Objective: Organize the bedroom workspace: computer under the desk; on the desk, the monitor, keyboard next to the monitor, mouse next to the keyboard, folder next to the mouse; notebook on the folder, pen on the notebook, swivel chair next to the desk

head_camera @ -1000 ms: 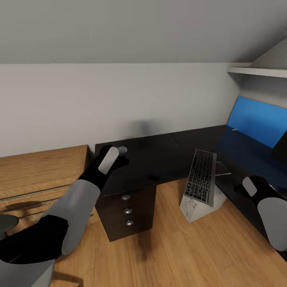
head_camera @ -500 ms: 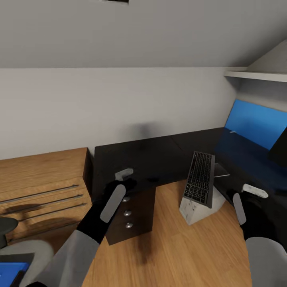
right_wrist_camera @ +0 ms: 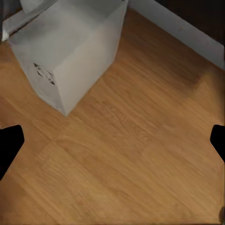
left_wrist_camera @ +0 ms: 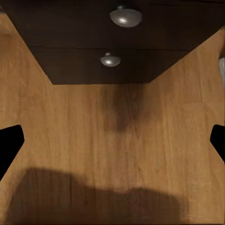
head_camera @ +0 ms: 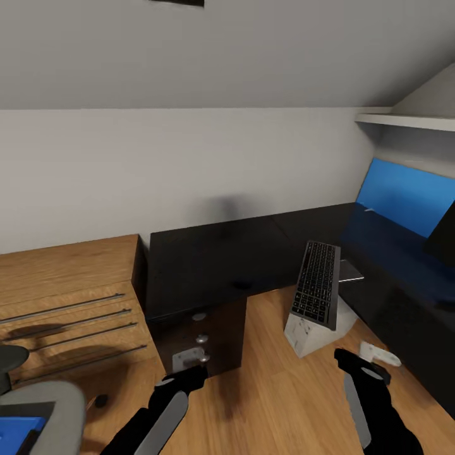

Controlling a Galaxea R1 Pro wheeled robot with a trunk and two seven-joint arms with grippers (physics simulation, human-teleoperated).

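Observation:
The glossy black desk [head_camera: 215, 256] runs along the wall and turns down the right side. On the floor in its inner corner stands the light grey computer [head_camera: 308, 330] [right_wrist_camera: 70, 51], with the keyboard [head_camera: 318, 282] lying tilted on top of it. The monitor [head_camera: 446, 236] shows as a black edge at far right. At lower left is the swivel chair [head_camera: 44, 404] with the blue folder [head_camera: 16, 427] on its seat. Both grippers hang well above the floor: the left gripper [head_camera: 189, 363] [left_wrist_camera: 112, 145] is open before the drawer unit, and the right gripper [head_camera: 373, 357] [right_wrist_camera: 112, 143] is open beside the computer.
A black drawer unit [head_camera: 202, 341] [left_wrist_camera: 117, 61] with round silver knobs stands under the desk. A low oak chest of drawers stands at left against the back wall. A blue wall panel [head_camera: 407, 196] and a white shelf [head_camera: 404, 120] hang at right. A small dark round thing [head_camera: 100, 400] lies on the floor by the chair.
Both arms have drawn back from over the desk, still well above the floor. The left gripper came off the desk's front edge and is now in front of the drawers. The view tilted slightly early on.

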